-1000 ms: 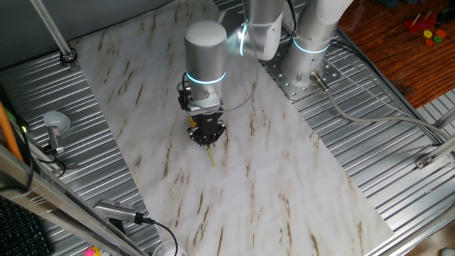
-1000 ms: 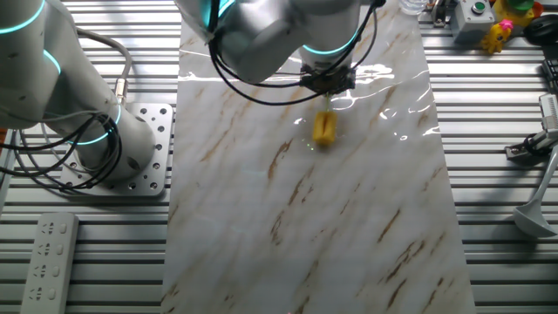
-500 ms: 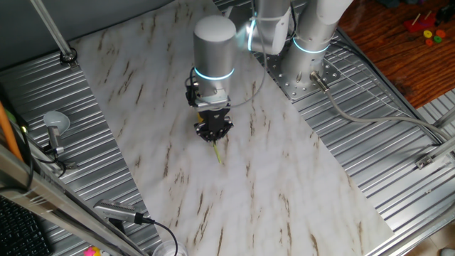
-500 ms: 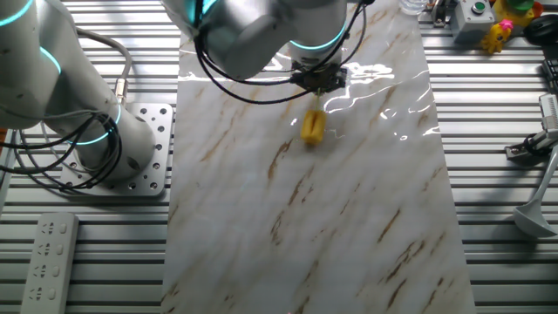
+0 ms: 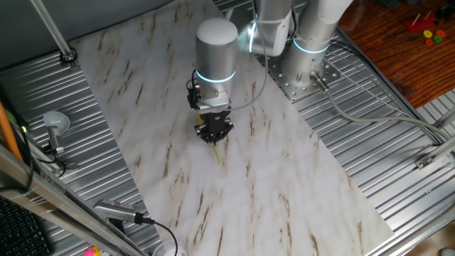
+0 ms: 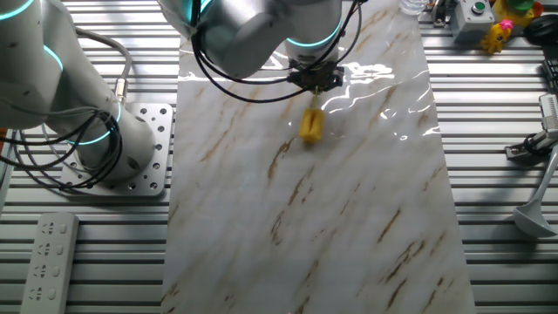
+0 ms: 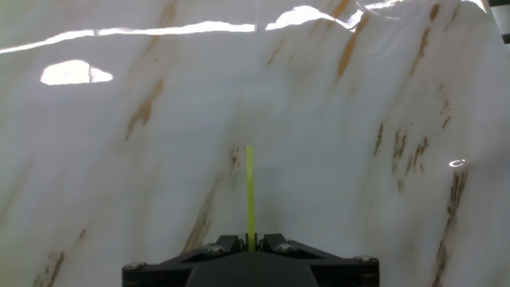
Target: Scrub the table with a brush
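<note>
The white marble-patterned table [image 5: 277, 178] [image 6: 349, 227] [image 7: 358, 215] fills the middle of every view. My gripper [image 5: 214, 132] [image 6: 315, 80] [image 7: 251, 241] points down at it and is shut on the brush. The brush's thin yellow-green handle [image 7: 250, 187] runs out from between the jaws. Its yellow bristle head [image 6: 311, 127] rests on the table surface just below the gripper in the other fixed view. In one fixed view the brush [image 5: 217, 152] shows only as a thin yellow sliver under the gripper.
Ribbed grey metal panels [image 5: 398, 163] [image 6: 78, 262] flank the marble sheet. The arm's base [image 5: 307, 67] [image 6: 122, 148] stands beside it. A power strip, cables, a metal stand [image 5: 54, 131] and coloured toys [image 6: 501, 26] lie on the panels.
The gripper and brush moved across the table over the first half second, leftwards in the other fixed view and rightwards in one fixed view. Since then they have barely shifted.
</note>
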